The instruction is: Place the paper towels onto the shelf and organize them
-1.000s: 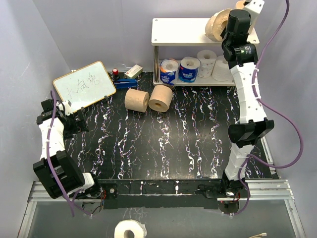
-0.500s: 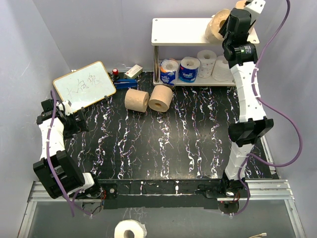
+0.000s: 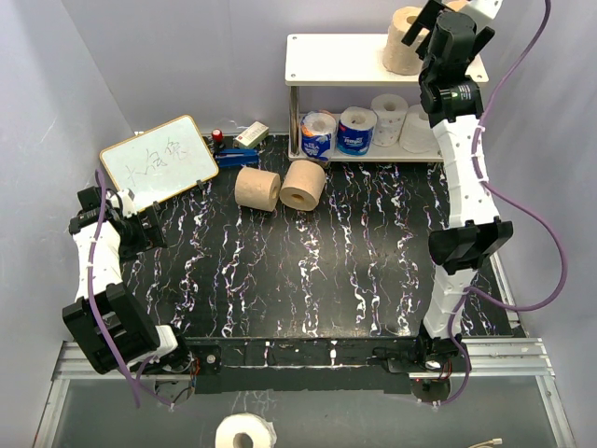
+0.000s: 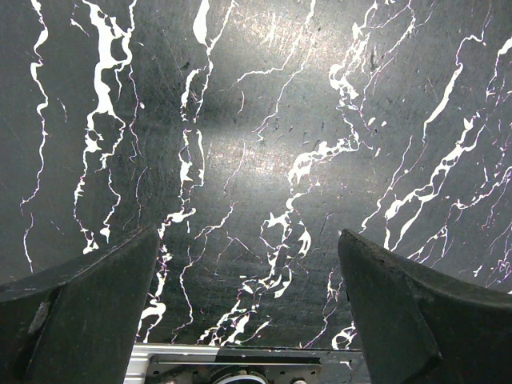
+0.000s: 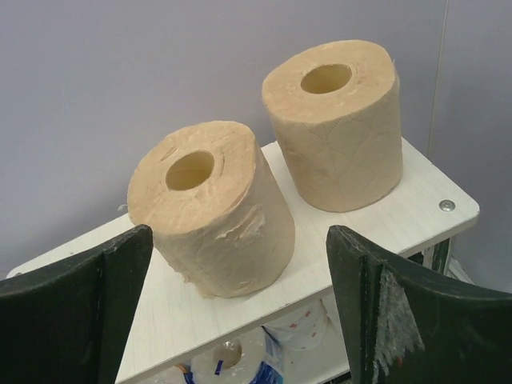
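The desk (image 3: 326, 271) carries the shelf (image 3: 336, 58) at its far edge, and most of the paper towels are judged to be stowed on it already.

On the cream top board, two large tan rolls are stood upright near the right end. The nearer tan roll (image 5: 212, 212) and the farther tan roll (image 5: 336, 128) are set just beside each other, with a gap showing between them in the right wrist view.

Two more large tan rolls are left lying on their sides on the desk, in front of the shelf's left end. The left desk roll (image 3: 257, 189) and the right desk roll (image 3: 303, 184) lie just beside each other. These two are taken to be the work left, and the bare left part of the top board offers room for them.

On the grey lower board the four smaller rolls are lined up, the blue-wrapped rolls (image 3: 318, 134) at the left and the white rolls (image 3: 389, 118) at the right. This tier is judged finished.

A stray white roll (image 3: 244, 432) is seen below the near edge of the desk. Whether it counts toward the task cannot be told.

The right gripper (image 5: 238, 240) is held over the top board with its fingers spread wide. They frame the nearer tan roll in the wrist view, and nothing is pinched.

The left gripper (image 4: 248, 264) is held low over bare desk at the left side, its fingers likewise spread and empty.
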You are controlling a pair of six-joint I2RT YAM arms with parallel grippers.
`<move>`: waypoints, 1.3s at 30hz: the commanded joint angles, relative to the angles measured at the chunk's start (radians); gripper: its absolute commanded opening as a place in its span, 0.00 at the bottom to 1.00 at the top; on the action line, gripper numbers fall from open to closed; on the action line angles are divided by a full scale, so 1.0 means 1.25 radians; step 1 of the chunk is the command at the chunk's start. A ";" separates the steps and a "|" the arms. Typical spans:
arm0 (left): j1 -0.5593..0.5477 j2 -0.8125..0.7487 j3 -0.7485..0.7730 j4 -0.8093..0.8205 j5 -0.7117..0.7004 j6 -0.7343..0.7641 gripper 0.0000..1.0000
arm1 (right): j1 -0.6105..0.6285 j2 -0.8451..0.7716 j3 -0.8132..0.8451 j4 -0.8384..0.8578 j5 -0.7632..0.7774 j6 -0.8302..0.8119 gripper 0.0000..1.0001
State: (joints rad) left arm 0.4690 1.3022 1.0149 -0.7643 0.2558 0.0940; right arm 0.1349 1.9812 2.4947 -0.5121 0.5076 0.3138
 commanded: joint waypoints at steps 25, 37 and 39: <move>0.009 -0.011 0.000 -0.011 0.000 0.003 0.93 | 0.685 -0.205 -0.747 -0.273 0.459 0.095 0.98; 0.015 -0.025 -0.002 -0.007 -0.010 0.002 0.93 | 0.658 -0.114 -0.868 0.208 0.411 -0.234 0.96; 0.016 -0.030 -0.002 -0.007 -0.011 0.001 0.93 | 0.635 -0.099 -0.878 0.256 0.403 -0.249 0.95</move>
State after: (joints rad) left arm 0.4789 1.3109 1.0149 -0.7635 0.2459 0.0933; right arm 0.9733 1.8194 1.4059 -0.4309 0.9993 0.1223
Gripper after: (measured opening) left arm 0.927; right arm 0.959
